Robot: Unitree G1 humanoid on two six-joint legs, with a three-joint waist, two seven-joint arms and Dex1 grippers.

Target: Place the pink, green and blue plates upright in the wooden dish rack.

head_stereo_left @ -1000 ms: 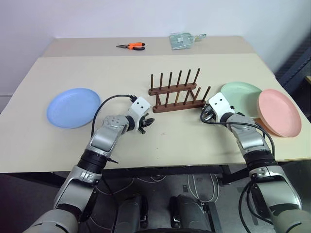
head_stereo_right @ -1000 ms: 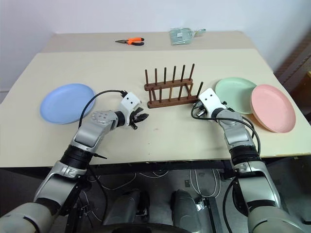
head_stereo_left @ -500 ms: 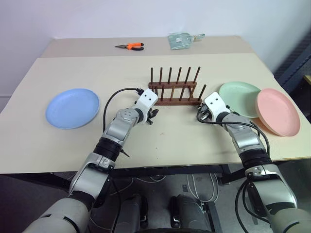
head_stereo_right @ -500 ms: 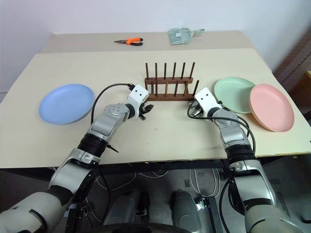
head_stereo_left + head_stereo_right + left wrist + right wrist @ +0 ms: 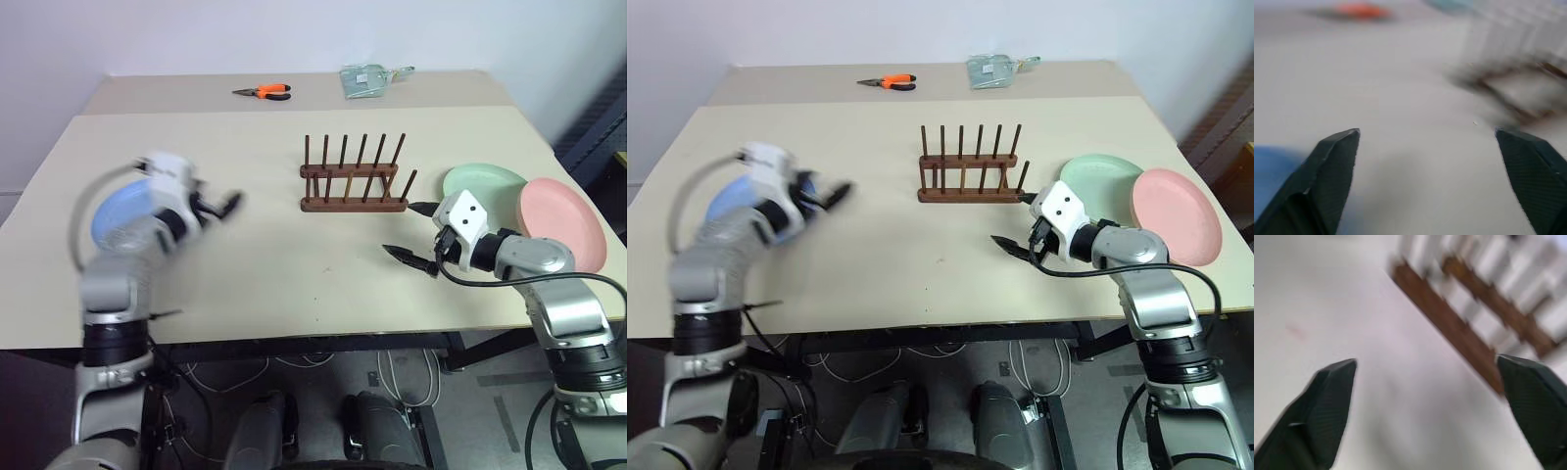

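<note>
The wooden dish rack [image 5: 353, 177] stands empty in the middle of the table, square to its front edge. The blue plate [image 5: 116, 220] lies flat at the left, partly behind my left arm. My left gripper [image 5: 225, 204] hovers just right of that plate, blurred, its fingers [image 5: 1334, 161] wide open and empty. The green plate [image 5: 485, 184] lies flat at the right, and the pink plate [image 5: 565, 217] overlaps its right edge. My right gripper [image 5: 407, 231] is open and empty, a little in front of the rack's right end [image 5: 1449, 323] and left of the green plate.
Orange-handled pliers [image 5: 266, 93] and a greenish packet [image 5: 367, 80] lie on a second table pushed against the far edge. The pink plate sits close to the table's right edge. Bare tabletop [image 5: 313, 264] lies between the two grippers.
The rack was turned square to the table edge. My left gripper then swung left and up toward the blue plate and opened. My right gripper pulled back from the rack's end and opened.
</note>
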